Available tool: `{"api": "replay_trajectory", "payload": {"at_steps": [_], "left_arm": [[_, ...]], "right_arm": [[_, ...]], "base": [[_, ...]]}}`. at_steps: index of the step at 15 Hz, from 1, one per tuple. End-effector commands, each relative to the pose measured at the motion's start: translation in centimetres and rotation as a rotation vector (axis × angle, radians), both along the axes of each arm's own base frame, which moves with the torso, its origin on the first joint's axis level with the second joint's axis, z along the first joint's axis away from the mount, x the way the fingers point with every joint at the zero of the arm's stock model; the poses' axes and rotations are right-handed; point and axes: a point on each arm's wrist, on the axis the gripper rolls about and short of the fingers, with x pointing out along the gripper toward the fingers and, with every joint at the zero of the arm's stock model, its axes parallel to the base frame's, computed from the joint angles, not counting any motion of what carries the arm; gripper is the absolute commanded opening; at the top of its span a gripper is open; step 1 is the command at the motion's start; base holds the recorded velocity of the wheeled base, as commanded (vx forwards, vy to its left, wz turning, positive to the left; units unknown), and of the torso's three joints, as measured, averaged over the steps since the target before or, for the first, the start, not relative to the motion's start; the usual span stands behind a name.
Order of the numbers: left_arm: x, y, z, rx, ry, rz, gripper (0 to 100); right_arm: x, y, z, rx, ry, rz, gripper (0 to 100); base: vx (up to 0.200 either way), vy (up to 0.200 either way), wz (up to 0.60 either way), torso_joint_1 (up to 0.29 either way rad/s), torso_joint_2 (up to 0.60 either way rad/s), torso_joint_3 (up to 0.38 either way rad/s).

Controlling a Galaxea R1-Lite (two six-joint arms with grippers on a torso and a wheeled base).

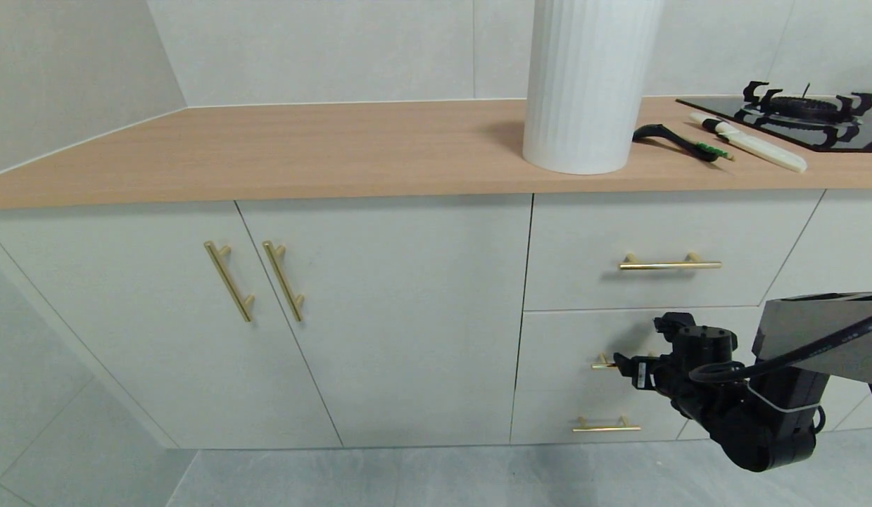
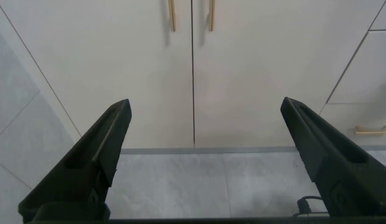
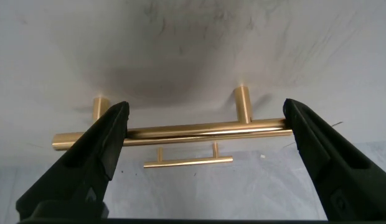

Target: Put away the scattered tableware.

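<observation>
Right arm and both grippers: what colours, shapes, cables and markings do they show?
The right arm is black and blocky under a grey link, with a black cable looping over it and a small white label near the right gripper. Both it and the left gripper have dark, tapering wedge fingers.

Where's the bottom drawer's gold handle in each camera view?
Head view: bottom drawer handle, low, below the right gripper.
Left wrist view: probably the bar beside the double doors, just above the floor.
Right wrist view: small bar beyond the middle handle.
Shared landmark: the floor.
</observation>
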Motion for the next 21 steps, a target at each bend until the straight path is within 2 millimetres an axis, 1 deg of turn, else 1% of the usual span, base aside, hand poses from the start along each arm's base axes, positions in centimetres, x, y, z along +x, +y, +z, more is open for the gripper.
{"api": "replay_trajectory", "payload": {"at_steps": [1, 6, 9, 11, 15, 16, 17, 18, 19, 21], "left_arm": [[0.0, 0.0, 0.0, 0.000, 0.001, 0.000, 100], [0.0, 0.0, 0.0, 0.000, 0.001, 0.000, 100], [0.0, 0.0, 0.0, 0.000, 0.001, 0.000, 100], [0.0, 0.0, 0.0, 0.000, 0.001, 0.000, 100], [0.0, 0.0, 0.0, 0.000, 0.001, 0.000, 100], [0.0, 0.0, 0.0, 0.000, 0.001, 0.000, 100], [0.0, 0.0, 0.0, 0.000, 0.001, 0.000, 100], [0.0, 0.0, 0.0, 0.000, 0.001, 0.000, 100], [0.0, 0.0, 0.0, 0.000, 0.001, 0.000, 100], [0.0, 0.0, 0.0, 0.000, 0.001, 0.000, 100]], "right_arm": [[-0.1, 0.0, -0.4, -0.003, 0.017, 0.000, 100], [-1.6, -0.3, -0.8, -0.037, 0.073, 0.021, 100], [-1.8, -0.3, -0.7, -0.048, 0.080, 0.026, 100], [-1.9, -0.3, -0.4, -0.048, 0.075, 0.028, 100], [-3.0, -0.4, 1.4, -0.069, 0.081, 0.044, 100], [-3.8, -0.5, 2.7, -0.073, 0.101, 0.052, 100], [-3.8, -0.5, 2.7, -0.073, 0.101, 0.052, 100], [-4.9, -0.6, 5.3, -0.060, 0.112, 0.081, 100], [-5.9, -0.7, 7.4, -0.048, 0.122, 0.107, 100], [-8.1, -0.7, 11.0, -0.034, 0.148, 0.149, 100]], "base": [[0.000, 0.000, 0.00, 0.000, 0.00, 0.000], [0.000, 0.000, 0.00, 0.000, 0.00, 0.000], [0.000, 0.000, 0.00, 0.000, 0.00, 0.000], [0.000, 0.000, 0.00, 0.000, 0.00, 0.000], [0.000, 0.000, 0.00, 0.000, 0.00, 0.000], [0.000, 0.000, 0.00, 0.000, 0.00, 0.000], [0.000, 0.000, 0.00, 0.000, 0.00, 0.000], [0.000, 0.000, 0.00, 0.000, 0.00, 0.000], [0.000, 0.000, 0.00, 0.000, 0.00, 0.000], [0.000, 0.000, 0.00, 0.000, 0.00, 0.000]]}}
